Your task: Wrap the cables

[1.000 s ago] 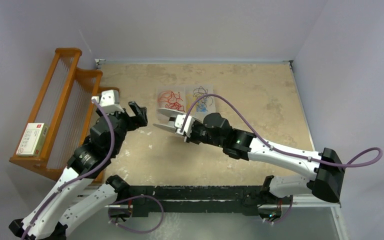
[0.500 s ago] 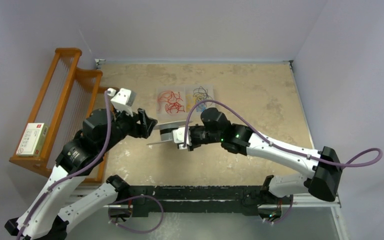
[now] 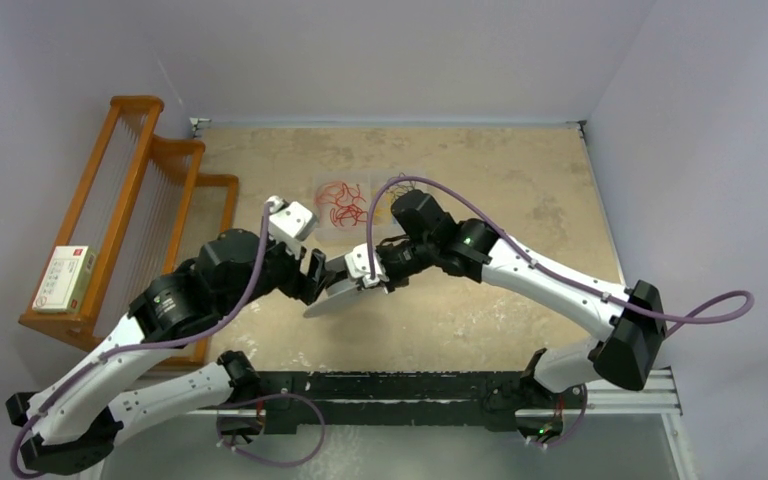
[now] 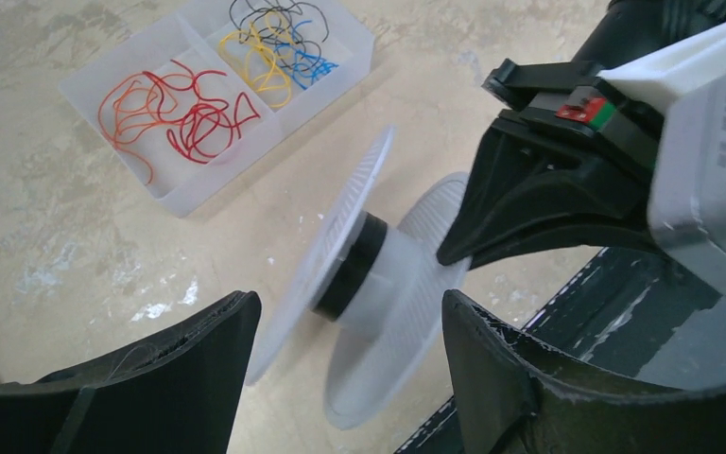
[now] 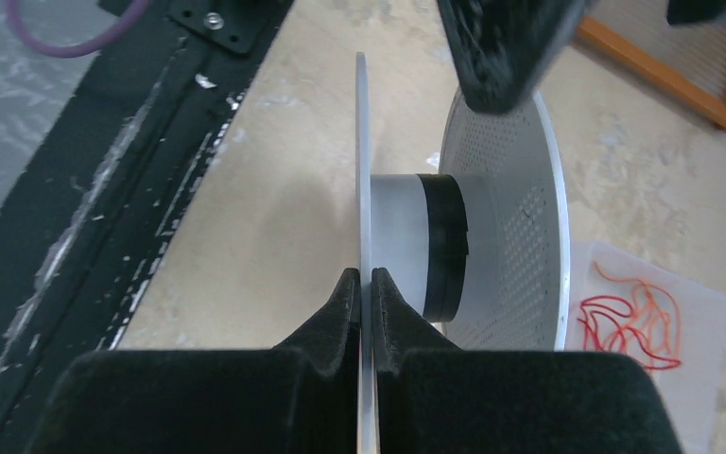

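The table (image 3: 520,200) carries a wooden rack (image 3: 120,200) along its 9 o'clock side, with a small box (image 3: 65,278) on the rack's top shelf. The white spool (image 4: 359,265) hangs above the table just short of centre, tilted, 1 of its 2 flanges seen nearly edge-on from the right wrist. The right gripper (image 5: 364,279) is clenched on the rim of 1 flange. The left gripper (image 4: 350,312) is released: its fingers stand wide apart at the spool's 10 o'clock in the top view, touching nothing.

The clear tray (image 4: 198,189) sits at 12 o'clock from the spool. Red wires (image 4: 189,113) fill its left compartment. The cables (image 4: 265,71), yellow strands, lie in the right compartment, tangled with black and blue wires (image 4: 293,38). They curl in loose loops and show no single long axis or heading. In the top view the right arm partly hides them.

1 second ago the spool was held closer to the tray, and the left gripper stood well apart at its 9 o'clock. Both have since shifted toward 6 o'clock, and the left gripper has closed in beside the spool. The tray's right half, visible then, is now partly covered by the right arm. The tray itself has not moved.
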You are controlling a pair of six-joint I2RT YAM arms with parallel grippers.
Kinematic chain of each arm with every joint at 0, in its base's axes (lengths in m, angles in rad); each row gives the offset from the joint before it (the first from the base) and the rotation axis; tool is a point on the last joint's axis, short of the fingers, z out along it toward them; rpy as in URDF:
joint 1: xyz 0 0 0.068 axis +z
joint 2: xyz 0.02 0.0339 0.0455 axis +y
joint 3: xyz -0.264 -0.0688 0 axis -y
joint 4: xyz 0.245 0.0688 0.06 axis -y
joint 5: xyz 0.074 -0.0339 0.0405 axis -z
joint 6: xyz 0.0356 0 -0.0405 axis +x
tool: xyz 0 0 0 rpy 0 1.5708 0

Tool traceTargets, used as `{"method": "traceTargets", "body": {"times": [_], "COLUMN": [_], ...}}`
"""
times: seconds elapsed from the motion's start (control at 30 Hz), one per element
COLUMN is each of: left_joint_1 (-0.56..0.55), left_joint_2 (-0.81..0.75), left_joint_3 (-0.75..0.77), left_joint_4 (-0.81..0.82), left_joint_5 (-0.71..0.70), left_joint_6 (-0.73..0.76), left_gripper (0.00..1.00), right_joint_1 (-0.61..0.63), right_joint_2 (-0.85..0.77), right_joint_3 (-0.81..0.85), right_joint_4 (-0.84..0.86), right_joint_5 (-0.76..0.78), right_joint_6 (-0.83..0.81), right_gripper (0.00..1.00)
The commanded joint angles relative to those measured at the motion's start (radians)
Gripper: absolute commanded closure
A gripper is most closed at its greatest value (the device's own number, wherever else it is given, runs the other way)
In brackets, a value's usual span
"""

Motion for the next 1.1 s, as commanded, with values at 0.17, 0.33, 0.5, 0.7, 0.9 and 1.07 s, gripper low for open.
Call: {"method": "traceTargets", "body": {"times": [0.17, 0.33, 0.5, 0.7, 0.9, 1.07], "left_joint_1": [-0.098, -0.101, -0.107, -0.112, -0.113, -0.114], "left_joint_2": [0.009, 0.027, 0.058, 0.064, 0.058, 0.034], "left_joint_3": [-0.016, -0.034, -0.035, -0.042, -0.047, -0.056], "left_joint_4": [-0.001, 0.011, 0.011, 0.014, 0.016, 0.022], "left_joint_5": [-0.160, -0.122, -0.090, -0.094, -0.095, -0.094], "left_joint_6": [0.049, 0.043, 0.044, 0.045, 0.044, 0.044], "left_gripper": [0.34, 0.37, 0.41, 0.55, 1.00, 1.00], "right_joint_1": [-0.002, -0.002, -0.002, -0.003, -0.002, -0.002], "right_joint_2": [-0.077, -0.113, -0.123, -0.126, -0.127, -0.116], "right_joint_3": [0.056, 0.048, 0.054, 0.059, 0.058, 0.061], "right_joint_4": [-0.056, -0.045, -0.041, -0.046, -0.038, -0.021], "right_joint_5": [-0.180, -0.209, -0.220, -0.221, -0.214, -0.214], "right_joint_6": [-0.068, -0.064, -0.061, -0.062, -0.058, -0.048], "right_gripper": [1.00, 1.00, 1.00, 1.00, 1.00, 1.00]}}
